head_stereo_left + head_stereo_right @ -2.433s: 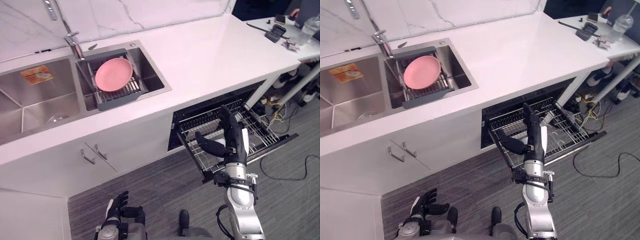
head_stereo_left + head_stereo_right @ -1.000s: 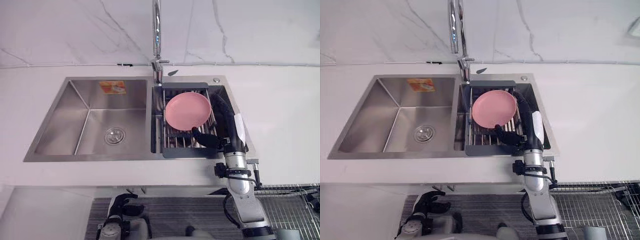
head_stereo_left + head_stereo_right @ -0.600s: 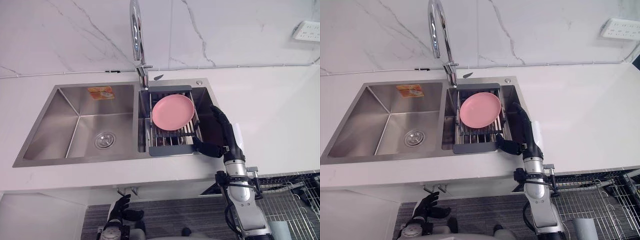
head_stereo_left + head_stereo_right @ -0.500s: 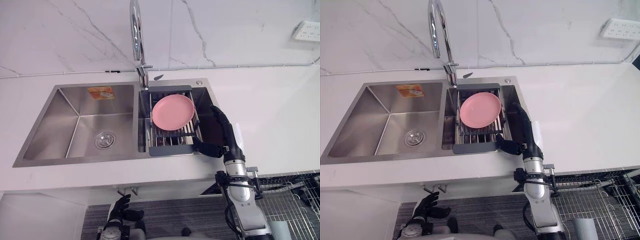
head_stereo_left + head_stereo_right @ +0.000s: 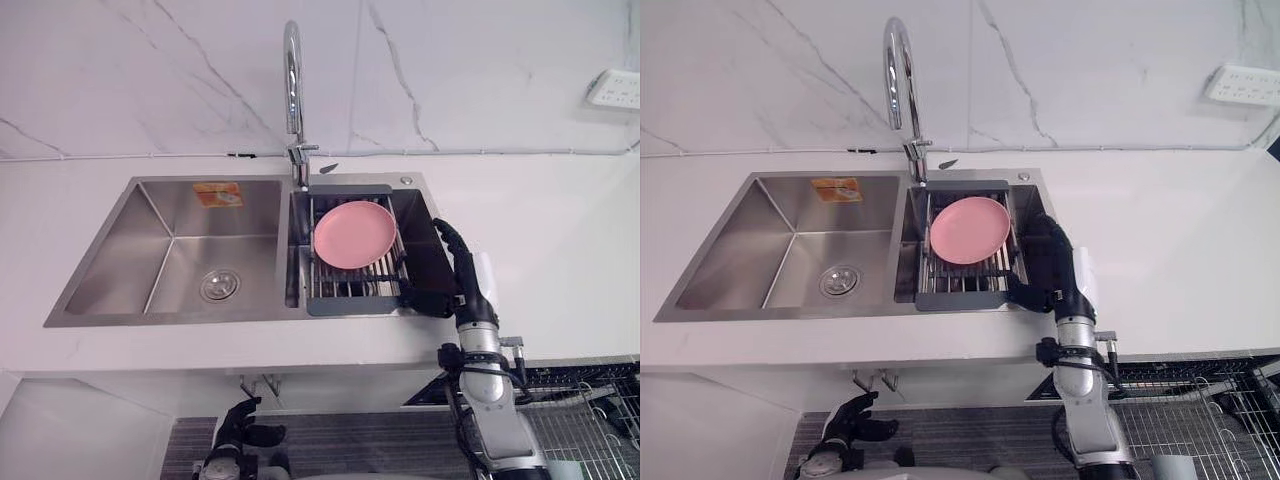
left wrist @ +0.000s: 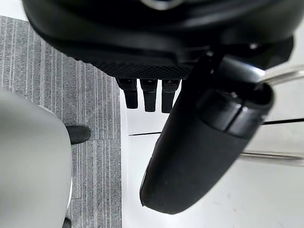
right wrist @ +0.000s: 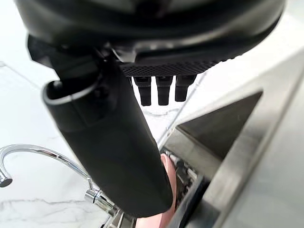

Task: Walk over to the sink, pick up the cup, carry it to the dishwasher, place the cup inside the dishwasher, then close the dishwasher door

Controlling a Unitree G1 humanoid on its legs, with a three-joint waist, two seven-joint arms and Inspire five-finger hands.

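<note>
A double-bowl stainless sink (image 5: 130, 250) is being observed set into a white countertop (image 5: 560, 240), with a tall curved faucet (image 5: 292, 90) standing at the back between the two bowls. An orange sticker (image 5: 219, 194) is being noted on the rear wall of the left bowl and a drain (image 5: 219, 286) in its floor. A dark dish rack (image 5: 355, 300) is being carried across the right bowl, and a pink plate (image 5: 354, 234) is being supported on its wires, tilted toward the front.

The right hand (image 5: 458, 270) is being held raised over the right edge of the right bowl, just beside the rack. Its fingers are being kept straight and apart from the thumb, which is being pointed toward the rack's front corner; nothing is being gripped.

The left hand (image 5: 845, 420) is being held low, near the grey carpeted floor (image 6: 57, 71) in front of the cabinets, with fingers relaxed and spread and nothing being held.

A wire dishwasher rack (image 5: 1200, 410) is being shown pulled out below the counter at the lower right. A pale cup-shaped object (image 5: 1168, 467) is being seen at its near edge; whether it is resting in the rack or beside it cannot be told, nor whether it is the cup.

A wall socket (image 5: 612, 88) is being noted on the marble backsplash at the upper right.
</note>
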